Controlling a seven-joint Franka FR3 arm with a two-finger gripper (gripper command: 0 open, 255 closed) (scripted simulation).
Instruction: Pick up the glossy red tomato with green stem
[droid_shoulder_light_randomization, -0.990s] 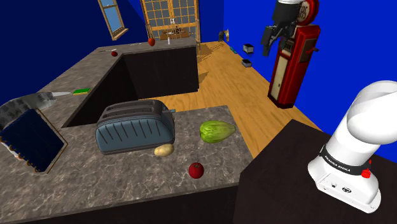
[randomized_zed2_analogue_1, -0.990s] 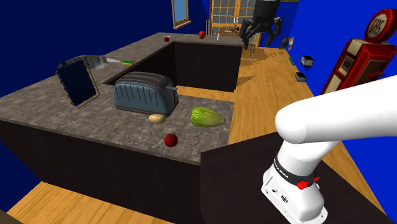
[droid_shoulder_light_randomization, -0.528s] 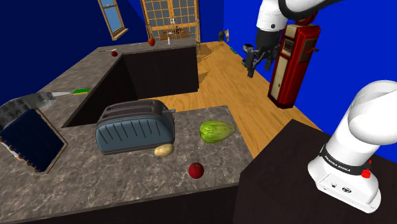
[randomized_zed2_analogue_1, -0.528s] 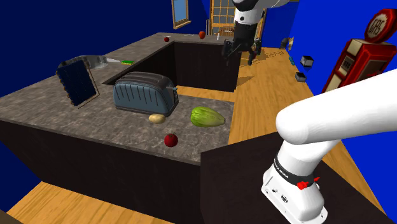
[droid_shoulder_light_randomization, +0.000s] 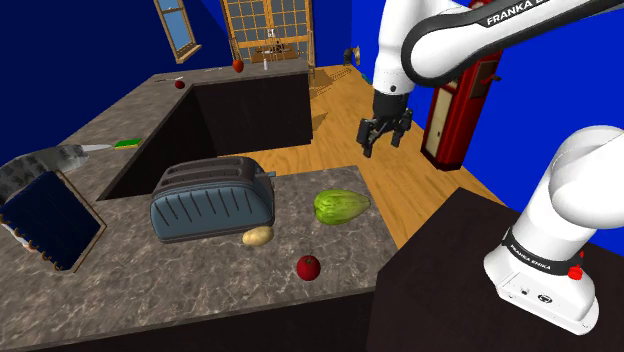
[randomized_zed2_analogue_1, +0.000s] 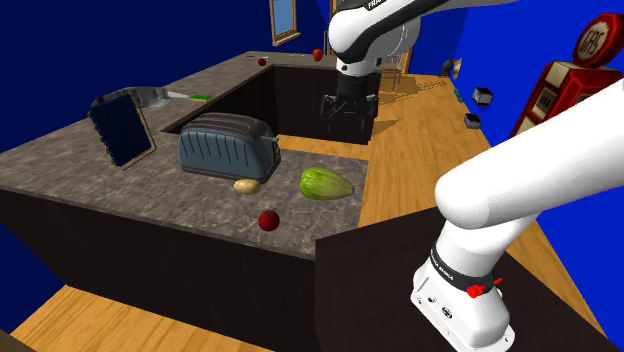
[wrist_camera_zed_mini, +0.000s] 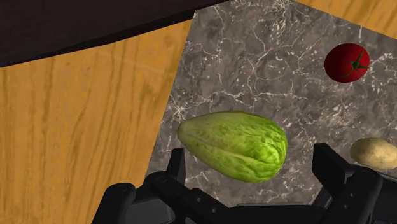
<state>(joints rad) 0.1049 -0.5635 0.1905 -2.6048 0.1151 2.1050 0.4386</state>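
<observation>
Hovering in mid-air, gripper (droid_shoulder_light_randomization: 385, 137) has its 2 fingers spread wide, nothing held. Wrist view looks down on a green leafy vegetable (wrist_camera_zed_mini: 233, 145) near the counter (wrist_camera_zed_mini: 254, 57) edge, untouched. Tomato (wrist_camera_zed_mini: 347, 62), red with a green stem, lies on the marbled counter, well apart from the gripper, near a potato (wrist_camera_zed_mini: 375, 153). Toaster (droid_shoulder_light_randomization: 212, 200) sits just beside the potato.

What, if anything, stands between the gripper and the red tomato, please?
The green leafy vegetable lies on the countertop below the open gripper, roughly on the way to the tomato. The gripper hangs above it, though, and nothing covers the tomato, so a high approach looks clear.
</observation>
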